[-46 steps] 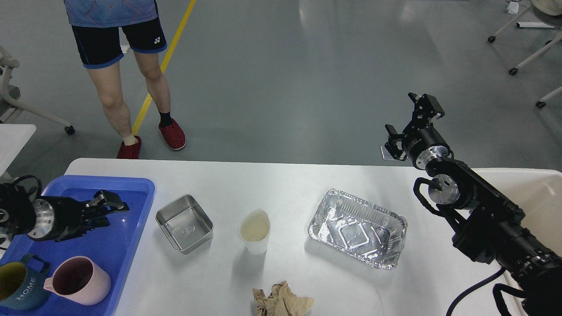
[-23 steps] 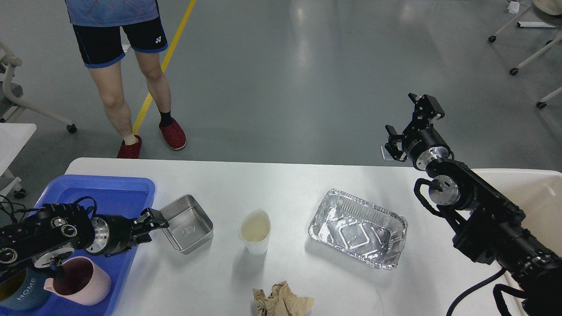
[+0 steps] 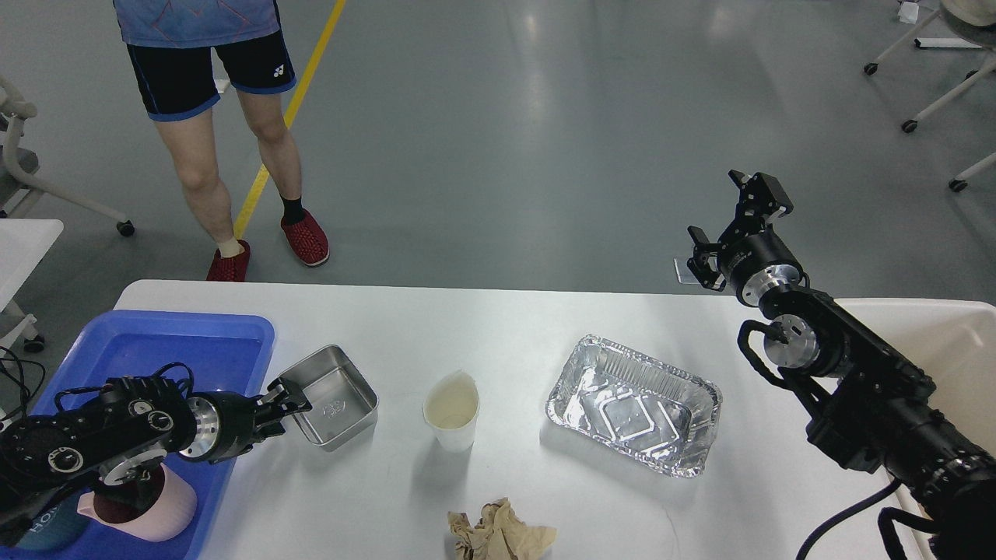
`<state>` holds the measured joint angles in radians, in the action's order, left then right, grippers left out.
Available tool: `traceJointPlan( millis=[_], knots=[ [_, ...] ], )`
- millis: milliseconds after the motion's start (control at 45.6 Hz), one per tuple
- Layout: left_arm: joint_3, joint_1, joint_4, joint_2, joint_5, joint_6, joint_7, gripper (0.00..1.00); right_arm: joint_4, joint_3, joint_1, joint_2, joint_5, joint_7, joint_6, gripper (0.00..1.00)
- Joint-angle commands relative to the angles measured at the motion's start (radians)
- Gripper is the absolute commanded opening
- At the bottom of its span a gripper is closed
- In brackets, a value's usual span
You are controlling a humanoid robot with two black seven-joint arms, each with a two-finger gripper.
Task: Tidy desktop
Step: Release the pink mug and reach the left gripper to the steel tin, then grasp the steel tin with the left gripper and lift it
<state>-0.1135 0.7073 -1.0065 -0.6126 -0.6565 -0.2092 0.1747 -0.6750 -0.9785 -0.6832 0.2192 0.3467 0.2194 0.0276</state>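
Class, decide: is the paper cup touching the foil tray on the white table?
Apart. The head view shows a plain strip of bare desktop between the paper cup and the foil tray.

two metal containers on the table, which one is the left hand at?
The small square steel tin, next to the blue tray. The left hand is at its near-left rim. The other, the crinkled foil tray, is larger, rectangular, and lies right of the paper cup.

Two mugs (image 3: 148, 509) — one steel tin (image 3: 331, 397), one foil tray (image 3: 634, 404), one cup (image 3: 451, 410)
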Motion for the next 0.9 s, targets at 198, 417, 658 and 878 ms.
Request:
traceJointPlan(
  millis=[198,417,658,878],
  knots=[
    [0.002,0.004,0.025,0.039,0.000,-0.012,0.012,0.24,0.002,-0.002,0.001,0.002,0.000,0.000,0.000,1.00],
    [0.003,0.001,0.025,0.039,-0.002,-0.015,0.014,0.07,0.006,0.000,0.005,0.002,0.000,0.000,0.000,1.00],
    [0.003,0.003,0.025,0.036,-0.002,-0.022,0.022,0.01,0.009,-0.002,0.005,0.003,0.000,0.000,0.000,1.00],
    [0.002,0.015,0.009,-0.030,-0.005,-0.045,0.042,0.00,0.006,-0.002,0.005,0.005,0.000,0.000,-0.002,1.00]
  ],
)
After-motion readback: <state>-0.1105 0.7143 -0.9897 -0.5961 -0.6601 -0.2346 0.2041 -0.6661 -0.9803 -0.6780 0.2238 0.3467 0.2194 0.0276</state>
